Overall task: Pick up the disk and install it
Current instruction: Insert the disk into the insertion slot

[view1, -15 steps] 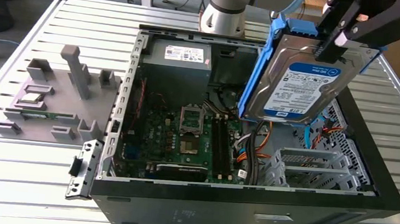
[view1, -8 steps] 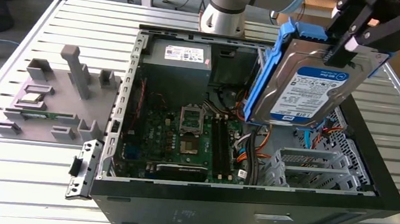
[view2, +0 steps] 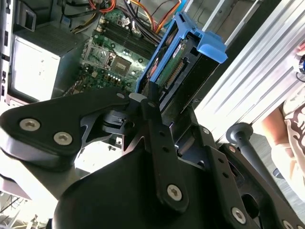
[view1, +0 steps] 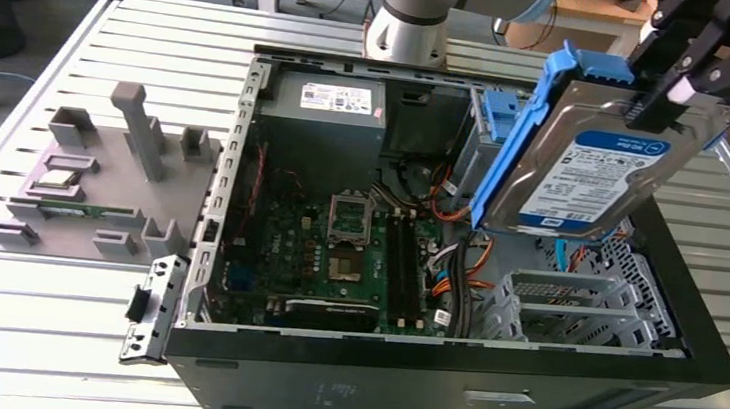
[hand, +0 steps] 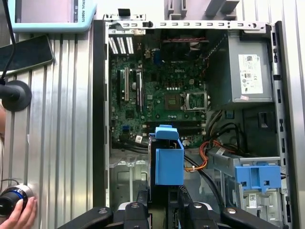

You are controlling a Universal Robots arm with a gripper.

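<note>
The gripper (view1: 664,98) holds the disk (view1: 582,180) in the air, its black fingers (view1: 675,54) pinched on the drive's upper edge (label side towards the exterior camera, blue rails framing it). In the exterior view the disk hangs tilted above the open computer case (view1: 454,399), at about 2 o'clock from the motherboard (view1: 334,247), over the metal drive cage (view1: 570,305). The power supply (view1: 327,110) sits at 12 o'clock from the motherboard. Grey fixtures (view1: 137,137) stand on the slatted table (view1: 47,305) at 9 o'clock from the case. In the first wrist view, a second blue bracket (hand: 257,176) sits inside the case near the disk.
</note>
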